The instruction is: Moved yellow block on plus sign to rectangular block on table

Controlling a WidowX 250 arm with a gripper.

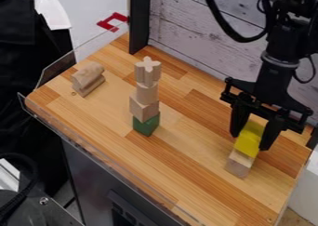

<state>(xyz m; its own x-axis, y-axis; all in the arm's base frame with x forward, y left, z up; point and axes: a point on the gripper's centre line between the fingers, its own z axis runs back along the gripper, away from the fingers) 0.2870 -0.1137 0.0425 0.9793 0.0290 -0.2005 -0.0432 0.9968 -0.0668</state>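
Pincer (250, 142) is grasping yellow block (249, 139), which is resting on rectangular wooden block (239, 164) on bench (192, 176). Well apart, plus-shaped block (148, 70) is topping a stack; green block (146, 125) is sitting at its bottom.

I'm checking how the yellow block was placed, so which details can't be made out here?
All in the camera view:
- Yellow block: its upper side edges are partly hidden by the gripper.
- Wooden block below it: its top is partly hidden by the yellow block, so how fully they meet is unclear.
- Green block: its far sides are hidden by its own front.
- Robot arm: cut off by the top edge.
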